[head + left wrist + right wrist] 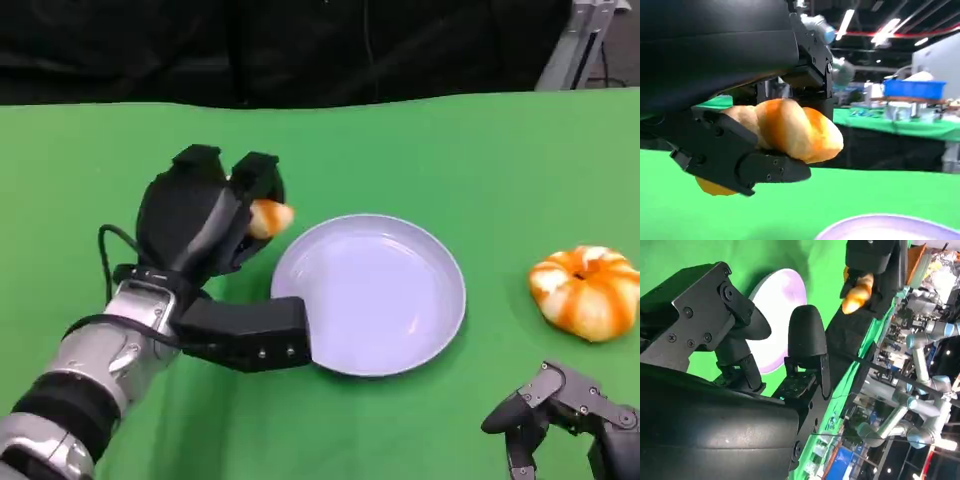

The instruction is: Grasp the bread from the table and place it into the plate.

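My left hand [205, 215] is lifted off the green table just left of the plate and grips a golden bread roll [268, 217]. Up close, the roll [790, 129] sits clamped between the black fingers [747, 165], above the table. The pale lilac plate [430, 320] lies flat at the table's middle, and its rim [890, 222] shows below the held roll. My right hand [565, 410] is held above the table at the front right, fingers apart and holding nothing. From the right wrist, the plate [777, 295] and the bread [856, 292] in the left hand are seen beyond my own fingers [807, 345].
A round orange-and-white striped bun [587, 290] lies on the table to the right of the plate, near my right hand. The table's far edge meets a black backdrop. Robot arms and shelving stand in the background of the wrist views.
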Robot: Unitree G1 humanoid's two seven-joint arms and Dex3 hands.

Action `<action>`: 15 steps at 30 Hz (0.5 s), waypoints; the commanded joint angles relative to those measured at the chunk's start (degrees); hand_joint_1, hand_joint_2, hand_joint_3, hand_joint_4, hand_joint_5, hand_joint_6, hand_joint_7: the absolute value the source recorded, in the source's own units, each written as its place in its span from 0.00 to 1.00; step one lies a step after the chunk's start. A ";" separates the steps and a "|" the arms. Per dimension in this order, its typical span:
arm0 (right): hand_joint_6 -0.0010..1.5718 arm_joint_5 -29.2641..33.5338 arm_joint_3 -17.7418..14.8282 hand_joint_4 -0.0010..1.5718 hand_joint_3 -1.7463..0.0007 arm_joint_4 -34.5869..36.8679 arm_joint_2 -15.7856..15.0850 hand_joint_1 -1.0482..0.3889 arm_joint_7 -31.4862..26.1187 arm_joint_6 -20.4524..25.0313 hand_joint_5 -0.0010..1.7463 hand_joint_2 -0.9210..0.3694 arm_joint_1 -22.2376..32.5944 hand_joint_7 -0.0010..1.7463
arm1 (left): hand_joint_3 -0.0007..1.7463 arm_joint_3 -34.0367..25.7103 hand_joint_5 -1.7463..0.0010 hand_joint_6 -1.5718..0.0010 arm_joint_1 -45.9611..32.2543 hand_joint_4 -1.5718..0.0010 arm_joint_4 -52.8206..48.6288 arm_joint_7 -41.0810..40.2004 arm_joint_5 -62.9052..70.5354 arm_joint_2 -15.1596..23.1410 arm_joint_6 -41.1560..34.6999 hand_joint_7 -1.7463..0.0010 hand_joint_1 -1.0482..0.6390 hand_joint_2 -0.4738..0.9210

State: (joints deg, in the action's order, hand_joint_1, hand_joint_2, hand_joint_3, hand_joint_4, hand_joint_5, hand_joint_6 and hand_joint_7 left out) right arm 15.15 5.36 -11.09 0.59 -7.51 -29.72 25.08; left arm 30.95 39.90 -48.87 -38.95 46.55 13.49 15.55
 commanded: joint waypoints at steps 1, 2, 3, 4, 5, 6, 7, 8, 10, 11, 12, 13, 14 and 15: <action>0.50 -0.83 -0.09 0.52 0.29 -0.56 -0.29 0.78 0.17 0.24 0.96 0.40 0.28 0.73 | 0.63 0.33 0.00 0.56 0.83 0.43 1.89 1.72 -1.04 -3.32 2.11 0.01 0.52 0.62; 0.50 -0.95 -0.06 0.52 0.29 -0.61 -0.28 0.78 0.25 0.28 0.96 0.40 0.34 0.73 | 0.64 0.45 0.00 0.55 1.10 0.43 2.05 2.00 -1.09 -4.04 2.53 0.00 0.52 0.60; 0.50 -1.00 -0.05 0.52 0.29 -0.64 -0.25 0.78 0.29 0.30 0.96 0.40 0.38 0.73 | 0.64 0.38 0.00 0.55 1.15 0.43 2.06 2.16 -1.07 -4.27 2.70 0.00 0.53 0.59; 0.50 -1.02 -0.06 0.52 0.29 -0.66 -0.23 0.78 0.32 0.31 0.96 0.40 0.40 0.73 | 0.65 0.29 0.00 0.55 1.18 0.43 2.04 2.25 -1.01 -4.42 2.83 0.00 0.53 0.59; 0.50 -1.04 -0.06 0.52 0.29 -0.66 -0.23 0.78 0.34 0.31 0.96 0.40 0.39 0.73 | 0.65 0.15 0.00 0.55 1.16 0.43 2.01 2.31 -0.91 -4.47 2.91 0.00 0.53 0.59; 0.50 -1.06 -0.06 0.52 0.29 -0.66 -0.24 0.78 0.34 0.31 0.96 0.39 0.39 0.73 | 0.65 0.03 0.00 0.55 1.15 0.43 1.99 2.36 -0.82 -4.51 2.98 0.00 0.53 0.58; 0.50 -1.08 -0.05 0.52 0.30 -0.66 -0.25 0.78 0.34 0.31 0.96 0.39 0.39 0.73 | 0.65 -0.06 0.00 0.55 1.14 0.43 1.97 2.40 -0.76 -4.55 3.03 0.00 0.53 0.58; 0.50 -0.94 -0.05 0.52 0.30 -0.88 -0.28 0.78 0.35 0.45 0.96 0.39 0.62 0.73 | 0.65 0.44 0.00 0.55 1.81 0.43 1.26 3.14 -0.87 -6.00 3.49 0.00 0.53 0.58; 0.50 -0.92 -0.06 0.51 0.30 -1.13 -0.31 0.79 0.41 0.63 0.97 0.39 0.96 0.73 | 0.66 1.31 0.00 0.54 2.77 0.42 0.21 3.95 -0.67 -8.11 3.72 0.00 0.53 0.57; 0.50 -0.94 -0.07 0.51 0.30 -1.19 -0.32 0.79 0.44 0.66 0.98 0.39 1.04 0.73 | 0.67 1.48 0.00 0.54 2.99 0.42 -0.05 4.13 -0.57 -8.61 3.72 0.00 0.53 0.56; 0.50 -0.98 -0.07 0.51 0.30 -1.20 -0.33 0.79 0.45 0.67 0.98 0.39 1.06 0.73 | 0.67 1.47 0.00 0.53 3.04 0.41 -0.15 4.13 -0.48 -8.71 3.69 0.00 0.53 0.56; 0.50 -0.99 -0.07 0.50 0.30 -1.22 -0.34 0.79 0.46 0.68 0.98 0.38 1.07 0.73 | 0.67 1.43 0.00 0.53 3.07 0.41 -0.23 4.14 -0.45 -8.77 3.71 0.00 0.53 0.56; 0.50 -0.99 -0.06 0.50 0.30 -1.23 -0.34 0.79 0.46 0.70 0.99 0.38 1.07 0.73 | 0.67 1.40 0.00 0.53 3.10 0.41 -0.31 4.14 -0.42 -8.80 3.74 0.00 0.53 0.56; 0.50 -0.99 -0.06 0.50 0.30 -1.25 -0.35 0.78 0.47 0.72 0.99 0.38 1.08 0.73 | 0.67 1.35 0.00 0.53 3.13 0.41 -0.38 4.13 -0.38 -8.84 3.77 0.00 0.53 0.55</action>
State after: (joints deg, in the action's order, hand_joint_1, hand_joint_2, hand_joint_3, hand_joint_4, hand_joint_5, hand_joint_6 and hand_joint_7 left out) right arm 14.62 5.50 -11.47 0.55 -7.10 -29.47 25.61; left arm 32.38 41.75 -48.61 -35.35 46.42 4.12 19.07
